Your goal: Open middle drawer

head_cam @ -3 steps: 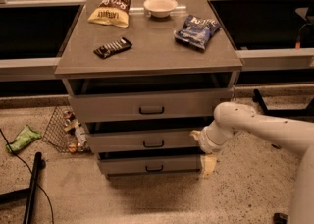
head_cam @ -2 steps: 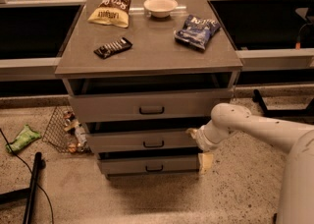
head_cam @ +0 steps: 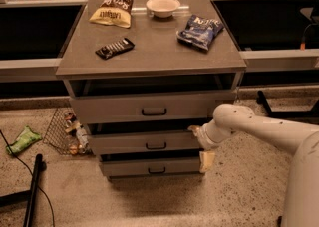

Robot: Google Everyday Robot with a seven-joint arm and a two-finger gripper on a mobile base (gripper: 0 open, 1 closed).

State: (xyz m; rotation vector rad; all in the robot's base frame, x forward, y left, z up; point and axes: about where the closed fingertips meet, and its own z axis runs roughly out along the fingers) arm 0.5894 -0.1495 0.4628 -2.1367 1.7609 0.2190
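Note:
The middle drawer (head_cam: pixel 124 144) is a grey flat front with a small dark bar handle (head_cam: pixel 156 146), between the taller top drawer (head_cam: pixel 114 109) and the shorter bottom drawer (head_cam: pixel 129 167). A dark gap shows above each front. My gripper (head_cam: pixel 200 144) is at the right end of the middle drawer's front, well right of the handle. My white arm (head_cam: pixel 259 131) reaches in from the right.
On the cabinet top (head_cam: pixel 149 52) lie a chip bag (head_cam: pixel 113 7), a white bowl (head_cam: pixel 163 6), a blue snack bag (head_cam: pixel 200 31) and a dark bar (head_cam: pixel 115 48). A wire basket of items (head_cam: pixel 67 131) stands left of the cabinet. A green packet (head_cam: pixel 22 139) and a black pole (head_cam: pixel 32 191) lie on the floor.
My arm's wrist has shifted slightly left toward the drawer's right end. The drawers have not visibly moved.

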